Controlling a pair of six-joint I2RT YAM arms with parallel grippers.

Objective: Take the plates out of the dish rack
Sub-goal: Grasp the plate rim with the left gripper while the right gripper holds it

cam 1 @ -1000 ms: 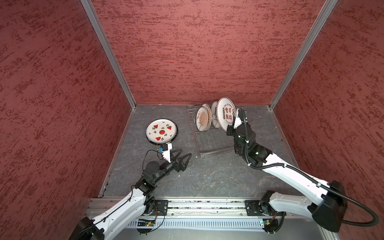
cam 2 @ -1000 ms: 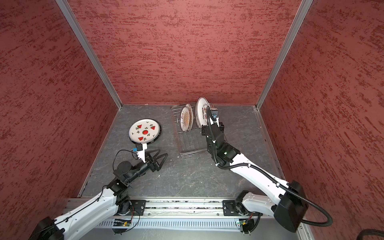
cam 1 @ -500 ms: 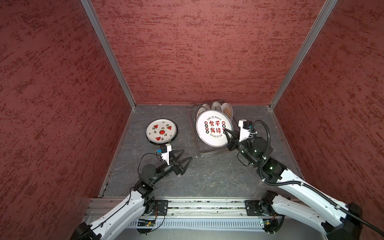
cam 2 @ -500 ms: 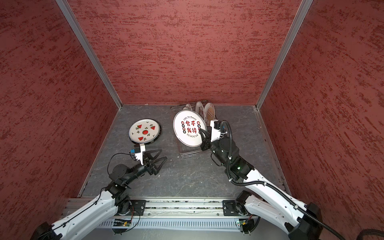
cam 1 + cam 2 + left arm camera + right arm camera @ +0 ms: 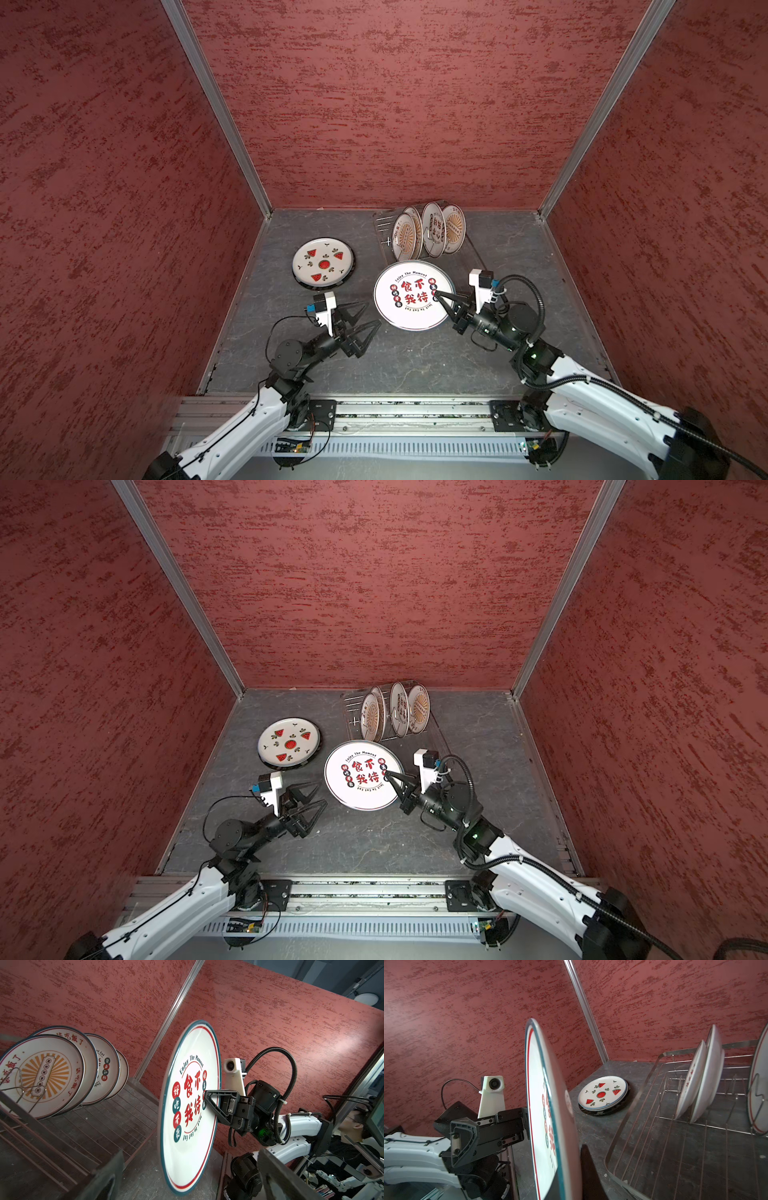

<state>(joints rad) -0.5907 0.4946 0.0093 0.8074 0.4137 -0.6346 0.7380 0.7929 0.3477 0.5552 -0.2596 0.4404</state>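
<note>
Red walls, grey tabletop

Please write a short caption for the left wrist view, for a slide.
Right gripper grips the lettered plate by its rim, near the dish rack.

The silver wire dish rack sits at the table's 12 o'clock. Four plates, sunburst and lettered, stand on edge at its far end. A teal-rimmed plate with red characters hangs mid-table, upright, face toward the front, pinched at its 3 o'clock rim by the right end effector. At 10 o'clock the watermelon plate lies flat atop a dark-rimmed plate.
</note>
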